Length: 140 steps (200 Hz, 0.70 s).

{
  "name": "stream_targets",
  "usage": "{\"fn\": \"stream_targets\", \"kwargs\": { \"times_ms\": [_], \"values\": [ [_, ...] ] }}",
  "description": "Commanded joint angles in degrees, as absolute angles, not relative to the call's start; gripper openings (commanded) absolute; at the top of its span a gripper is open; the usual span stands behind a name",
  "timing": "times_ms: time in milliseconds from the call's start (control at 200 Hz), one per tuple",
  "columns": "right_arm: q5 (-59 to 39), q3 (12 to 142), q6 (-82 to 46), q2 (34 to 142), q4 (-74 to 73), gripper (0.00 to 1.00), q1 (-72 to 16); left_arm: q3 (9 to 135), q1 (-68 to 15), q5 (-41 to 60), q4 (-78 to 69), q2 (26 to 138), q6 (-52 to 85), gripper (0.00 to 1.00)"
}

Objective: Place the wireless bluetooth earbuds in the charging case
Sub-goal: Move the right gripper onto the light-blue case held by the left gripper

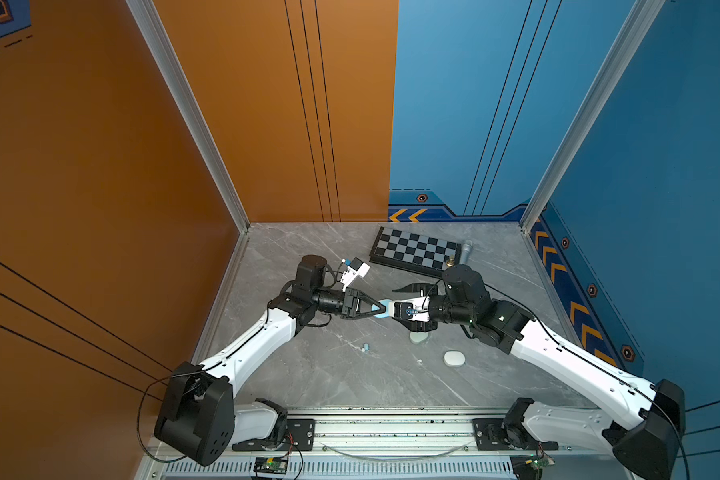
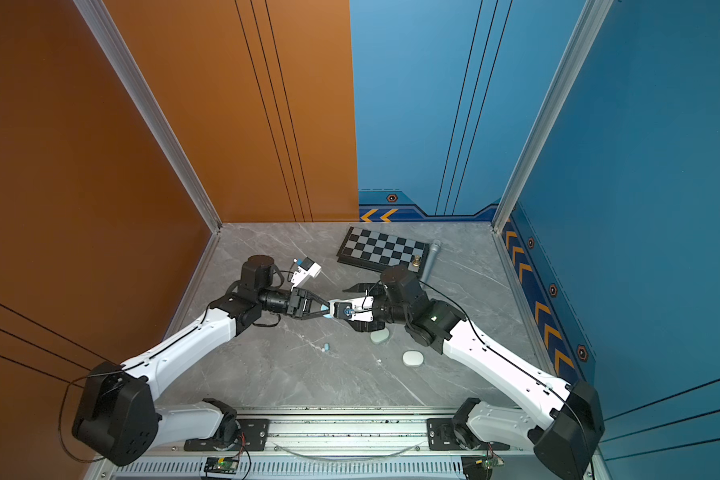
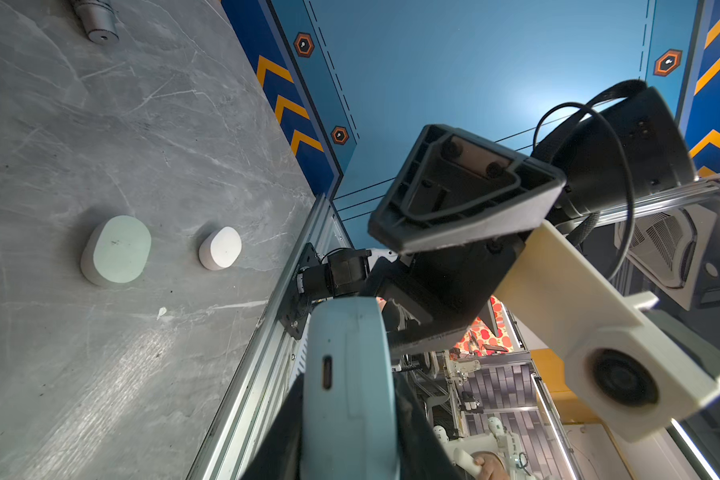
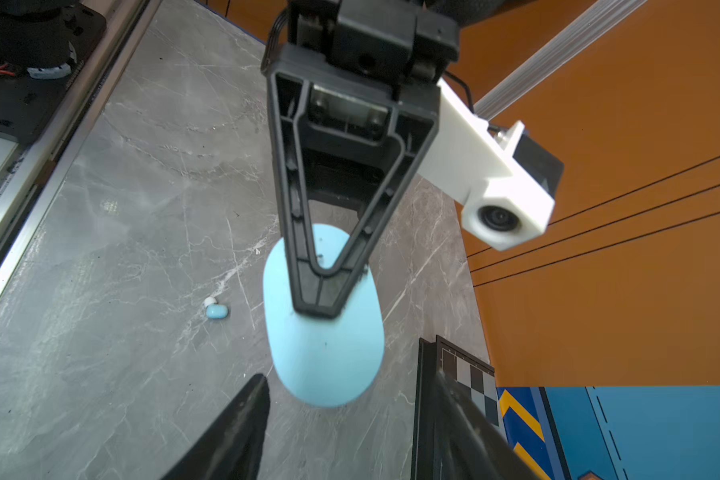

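Your left pincer [image 1: 378, 309] is clenched on the light blue charging case [image 4: 325, 357] and holds it in the air above the surface [image 1: 329, 374], with one black finger lying across the flat face of the case. Your right pincer [image 4: 348, 382] faces it from the other side and is released: its two fingers stand apart, one on each side of the free end of the case, and I cannot tell if they touch it. In both top views the two pincers meet tip to tip near the middle of the surface. Below them, nearer to your left arm, a light blue earbud [image 4: 217, 311] lies on the surface, and a white earbud [image 4: 210, 300] touches it; both are well apart from the held case. On the side of your right arm, a pale green case [image 3: 117, 249] and a white case [image 3: 221, 253] lie near each other but not touching. At the far edge you see a chessboard [image 1: 414, 251], with a gold chess piece [image 1: 449, 262] at its corner and a grey cylinder [image 1: 465, 251] just beside it.
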<state>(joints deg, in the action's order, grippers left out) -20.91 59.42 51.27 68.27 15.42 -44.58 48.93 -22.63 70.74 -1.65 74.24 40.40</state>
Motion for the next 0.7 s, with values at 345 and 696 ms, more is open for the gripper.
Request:
{"fn": "stream_targets", "kwargs": {
  "times_ms": [345, 696],
  "values": [
    [-21.18, 62.36, 52.11, 71.19, 16.13, 0.51, -46.18, 48.48, -23.11, 72.73, -1.49, 73.74, 39.86, 0.04],
    [-21.18, 62.41, 53.13, 70.97, 17.61, 0.34, -47.44, 49.45, -22.72, 71.45, 0.82, 74.42, 37.54, 0.1]
  ]
}}
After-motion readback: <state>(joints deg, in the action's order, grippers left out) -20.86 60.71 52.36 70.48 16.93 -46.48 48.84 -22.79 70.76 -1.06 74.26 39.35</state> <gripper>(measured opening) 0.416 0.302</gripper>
